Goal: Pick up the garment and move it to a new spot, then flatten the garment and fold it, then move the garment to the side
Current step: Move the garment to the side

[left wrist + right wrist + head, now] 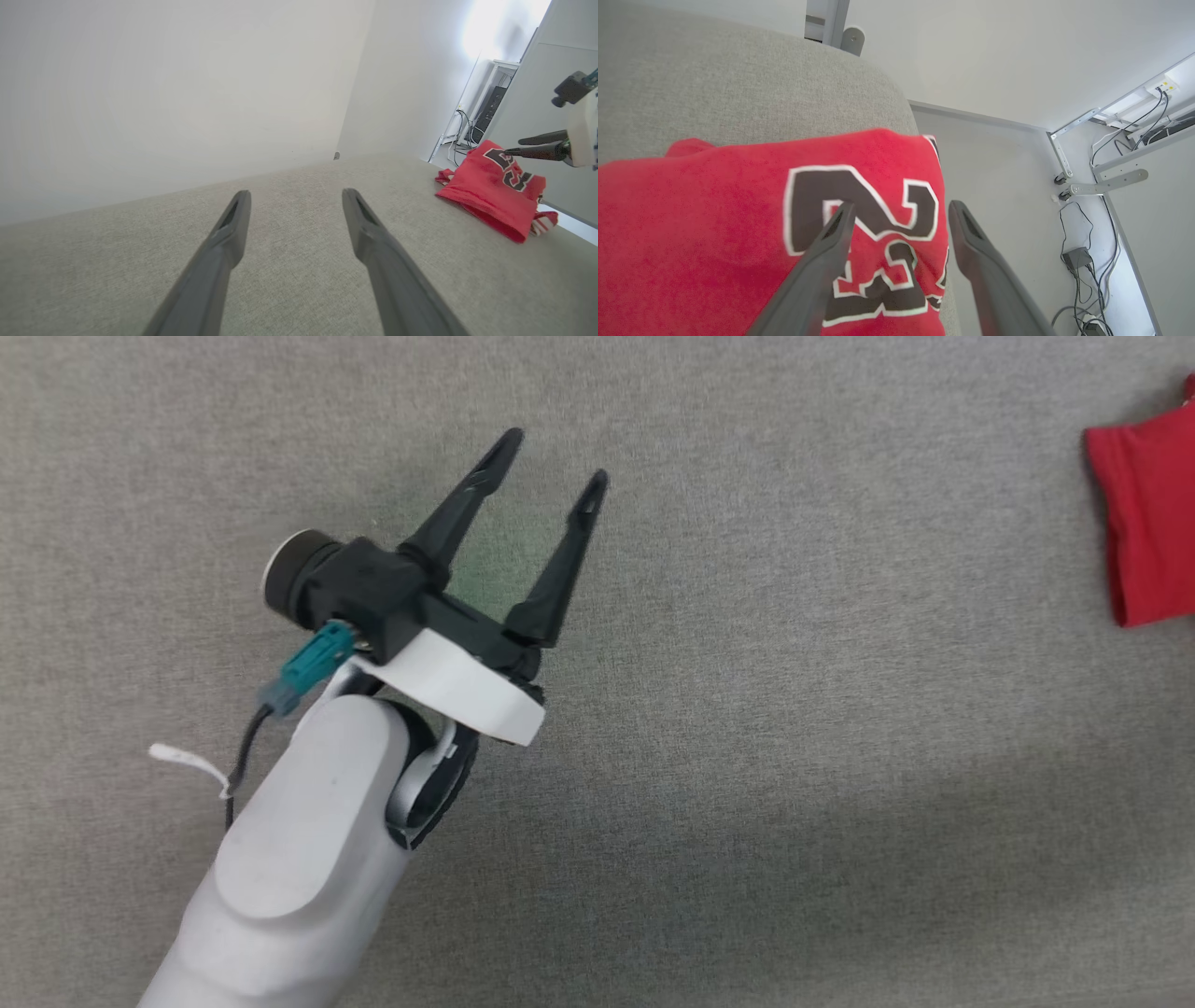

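Right hand [900, 205] hovers open over the folded garment [714, 224] at a corner of the worktop [714, 84], left hand [555, 455] open well apart, so the task looks nearly finished.

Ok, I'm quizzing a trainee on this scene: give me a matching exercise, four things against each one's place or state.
Things: 1 shirt; 2 left gripper; 3 right gripper; 4 table top.
States: A open, over bare table; B open, over the shirt; C grey, cloth-covered; D red, lying by the table's edge.
Pairs: 1-D, 2-A, 3-B, 4-C.
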Motion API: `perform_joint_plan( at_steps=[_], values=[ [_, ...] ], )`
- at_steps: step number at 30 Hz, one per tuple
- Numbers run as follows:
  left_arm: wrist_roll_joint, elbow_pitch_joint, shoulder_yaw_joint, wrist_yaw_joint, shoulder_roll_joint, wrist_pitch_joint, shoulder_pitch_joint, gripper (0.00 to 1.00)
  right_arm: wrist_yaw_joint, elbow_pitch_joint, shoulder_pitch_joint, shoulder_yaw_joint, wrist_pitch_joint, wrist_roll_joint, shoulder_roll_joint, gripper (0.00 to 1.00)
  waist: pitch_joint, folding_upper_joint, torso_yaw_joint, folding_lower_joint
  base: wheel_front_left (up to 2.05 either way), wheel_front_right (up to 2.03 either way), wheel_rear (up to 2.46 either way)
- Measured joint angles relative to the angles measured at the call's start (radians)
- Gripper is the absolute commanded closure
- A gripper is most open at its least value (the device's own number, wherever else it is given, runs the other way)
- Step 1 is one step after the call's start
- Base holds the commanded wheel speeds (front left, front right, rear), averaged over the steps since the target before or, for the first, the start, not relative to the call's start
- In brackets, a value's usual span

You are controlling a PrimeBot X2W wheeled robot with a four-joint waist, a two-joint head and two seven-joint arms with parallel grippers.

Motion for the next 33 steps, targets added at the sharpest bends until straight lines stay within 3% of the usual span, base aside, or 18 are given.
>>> perform_joint_plan(
  at_steps=[8, 22, 26, 33],
  values=[
    [0.009, -0.022, 0.094, 0.000, 0.007, 0.000, 0.066, 0.00, 0.000, -0.017, 0.008, -0.011, -0.081, 0.068, 0.007, 0.00, -0.053, 0.0000, 0.007, 0.0001, 0.00, 0.00, 0.00],
    [0.127, -0.110, 0.333, 0.003, -0.033, 0.000, 0.253, 0.00, 0.000, -0.201, 0.176, -0.001, -0.263, 0.158, 0.102, 0.00, -0.176, 0.0000, 0.026, 0.0000, 0.00, 0.00, 0.00],
    [0.158, -0.145, 0.394, 0.002, -0.045, 0.000, 0.309, 0.00, 0.000, -0.274, 0.251, -0.036, -0.271, 0.152, 0.123, 0.00, -0.211, 0.0000, 0.037, 0.0000, 0.00, 0.00, 0.00],
    [0.179, -0.171, 0.484, 0.000, -0.065, 0.000, 0.430, 0.00, 0.000, -0.479, 0.436, -0.235, -0.274, 0.034, 0.177, 0.00, -0.271, 0.0000, 0.060, 0.0000, 0.00, 0.00, 0.00]
  ],
)
